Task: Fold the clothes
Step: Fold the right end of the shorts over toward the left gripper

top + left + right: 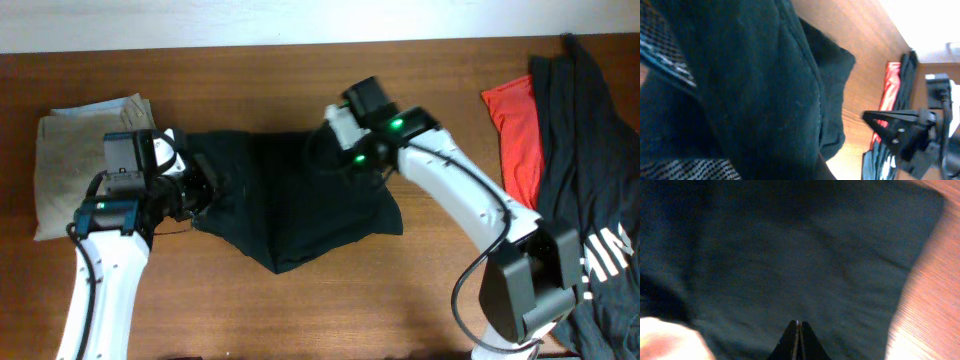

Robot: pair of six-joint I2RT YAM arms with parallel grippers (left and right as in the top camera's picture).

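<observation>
The black garment lies crumpled in the middle of the table. My left gripper is at its left edge, apparently shut on the fabric. In the left wrist view the black cloth hangs close over the camera and hides the fingers, with speckled grey-white lining at the bottom left. My right gripper is at the garment's upper right edge. In the right wrist view its fingers are pressed together just over the flat black fabric.
A folded beige cloth lies at the far left. A red cloth and a pile of black clothes lie at the right edge. Bare wood shows in front of the garment.
</observation>
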